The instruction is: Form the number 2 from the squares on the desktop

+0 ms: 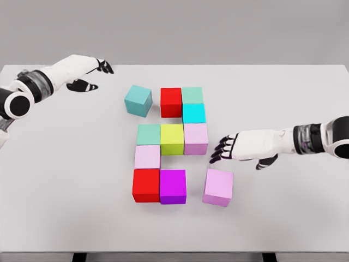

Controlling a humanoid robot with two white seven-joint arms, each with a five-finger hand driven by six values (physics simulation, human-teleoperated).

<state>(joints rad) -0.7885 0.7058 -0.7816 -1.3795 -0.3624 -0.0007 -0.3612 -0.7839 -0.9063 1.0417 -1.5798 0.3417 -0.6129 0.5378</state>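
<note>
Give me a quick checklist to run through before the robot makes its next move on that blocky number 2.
1. Top row complete: not ok; teal cube sits tilted, apart from the red cube.
2. Bottom row complete: not ok; pink cube lies apart from the purple cube.
3. Right hand free: ok, fingers open, just above the pink cube.
4. Left hand clear of cubes: ok.
5. Middle row joined: ok.
</note>
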